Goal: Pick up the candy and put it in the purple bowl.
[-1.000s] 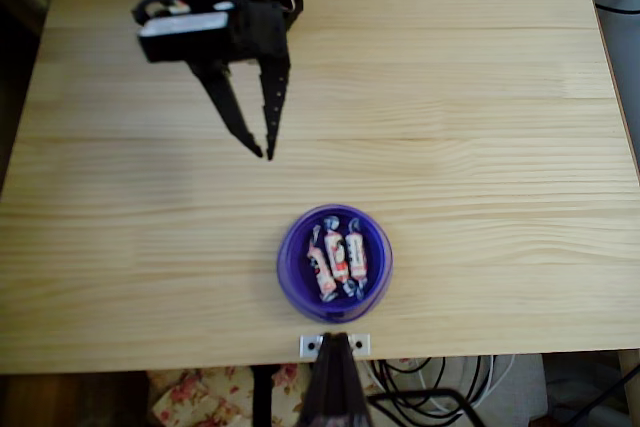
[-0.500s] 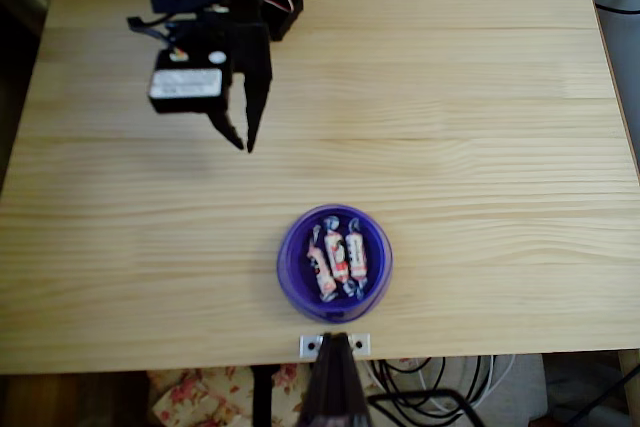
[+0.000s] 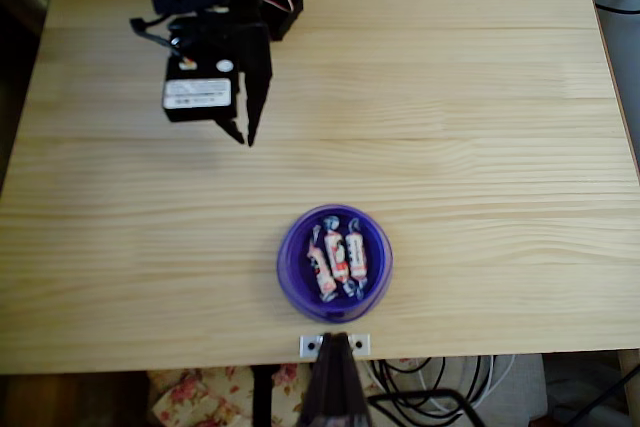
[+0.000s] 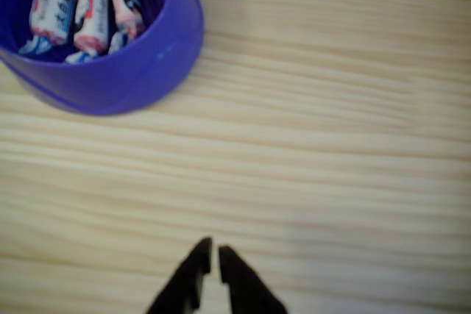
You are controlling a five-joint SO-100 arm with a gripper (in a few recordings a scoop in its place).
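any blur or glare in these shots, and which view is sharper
Overhead view: fairly sharp, even daylight; a pale washed-out patch on the table at the right; the candies in the purple bowl read clearly. Wrist view: softer overall; the tool tips and the bowl's rim look blurred, with no strong glare.

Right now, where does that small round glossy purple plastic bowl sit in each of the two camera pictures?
Overhead view: the small round glossy purple plastic bowl sits low and centre, near the table's bottom edge, away from the black two-finger gripper at upper left.
Wrist view: the bowl fills the top left corner, partly cut off.
Shared landmark: the three white-wrapped candies lying side by side inside it.
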